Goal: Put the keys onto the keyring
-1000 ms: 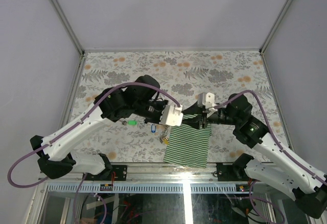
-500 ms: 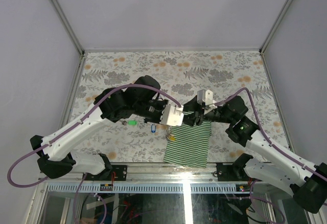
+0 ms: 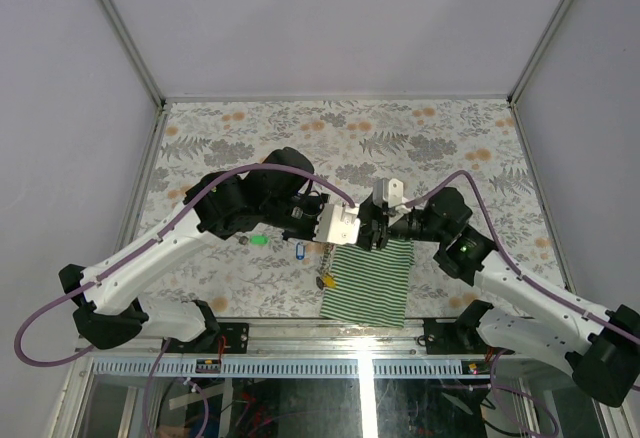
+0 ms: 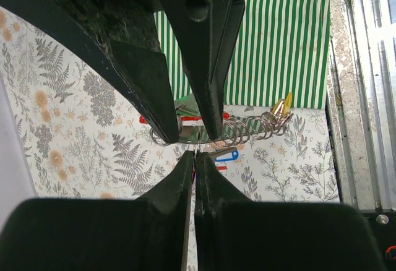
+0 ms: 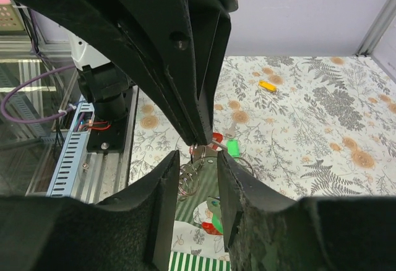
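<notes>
While your left gripper (image 4: pixel 194 156) pinches the keyring (image 4: pixel 247 129) over the striped cloth (image 4: pixel 272 36)'s left edge, your right gripper (image 5: pixel 197 156) straddles it, clamped or not you cannot tell; open table (image 3: pixel 330 138) stretches beyond.

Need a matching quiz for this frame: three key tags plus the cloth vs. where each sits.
1 green tag
2 blue tag
3 yellow tag
4 striped cloth

A end of the keyring coil
B near edge of the table
C bare table, left of blue tag
D table, between green tag and cloth

Pairs: 1-C, 2-D, 3-A, 4-B
</notes>
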Controlling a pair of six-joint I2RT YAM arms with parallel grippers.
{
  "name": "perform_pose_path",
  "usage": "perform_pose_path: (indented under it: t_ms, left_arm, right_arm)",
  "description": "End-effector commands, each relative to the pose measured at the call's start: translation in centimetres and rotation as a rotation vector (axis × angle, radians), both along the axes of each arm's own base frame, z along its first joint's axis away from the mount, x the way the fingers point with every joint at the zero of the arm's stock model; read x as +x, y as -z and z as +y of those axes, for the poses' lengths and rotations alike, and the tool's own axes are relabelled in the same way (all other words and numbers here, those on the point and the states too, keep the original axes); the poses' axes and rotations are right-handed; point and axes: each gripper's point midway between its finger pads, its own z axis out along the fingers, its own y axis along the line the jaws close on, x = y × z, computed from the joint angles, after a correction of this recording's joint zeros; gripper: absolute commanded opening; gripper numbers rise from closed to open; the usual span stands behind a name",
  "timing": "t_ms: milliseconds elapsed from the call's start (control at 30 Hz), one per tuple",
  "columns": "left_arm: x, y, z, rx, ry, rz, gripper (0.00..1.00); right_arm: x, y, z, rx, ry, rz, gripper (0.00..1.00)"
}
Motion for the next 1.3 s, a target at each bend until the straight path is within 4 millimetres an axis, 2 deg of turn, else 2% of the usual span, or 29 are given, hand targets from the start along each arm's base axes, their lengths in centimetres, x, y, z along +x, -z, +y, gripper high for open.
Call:
perform_pose_path:
  t_ms: [0,467,533,633,700,800,900,1000,1100,1267]
  left_arm:
    - [0.7,-2.0,-1.1,-0.075,-0.009,-0.05,0.0]
    - [1.0,-1.8,-1.3,-0.076,-0.028,-0.05,0.0]
    - [1.0,-1.7,-1.3,-0.074,-0.029,-0.048,0.0]
    - [0.9,-1.7,-1.2,-0.076,-0.031,-0.048,0.0]
    - [0.9,-1.8,-1.2,-0.081,-0.031,-0.049,0.0]
    - [0.7,-2.0,-1.1,-0.091,-0.032,-0.045,0.04]
    - [0.4,-2.8,-1.0,-0.135,-0.036,-0.051,0.17]
    - [0.0,-3.9,-0.9,-0.209,-0.057,-0.055,0.26]
    - [-0.9,-5.6,-1.0,-0.32,-0.046,-0.062,0.3]
    - [-2.3,-8.0,-1.3,-0.523,-0.015,-0.081,0.31]
  right_arm:
    - [0.3,-1.6,0.6,0.047,0.0,-0.067,0.36]
    - [0.6,-1.3,1.2,0.038,-0.003,-0.057,0.26]
    - [0.6,-1.4,1.3,0.041,-0.005,-0.058,0.22]
    - [0.6,-1.8,1.2,0.051,-0.003,-0.058,0.06]
    - [0.5,-2.0,1.2,0.057,-0.001,-0.058,0.0]
    - [0.4,-2.6,0.9,0.061,0.006,-0.065,0.0]
    - [0.2,-3.4,0.5,0.053,0.015,-0.084,0.0]
    - [-0.1,-4.2,0.0,0.044,0.02,-0.109,0.0]
    - [-0.5,-5.3,-0.5,0.051,0.016,-0.13,0.0]
    - [-1.7,-7.2,-1.0,0.082,-0.013,-0.153,0.0]
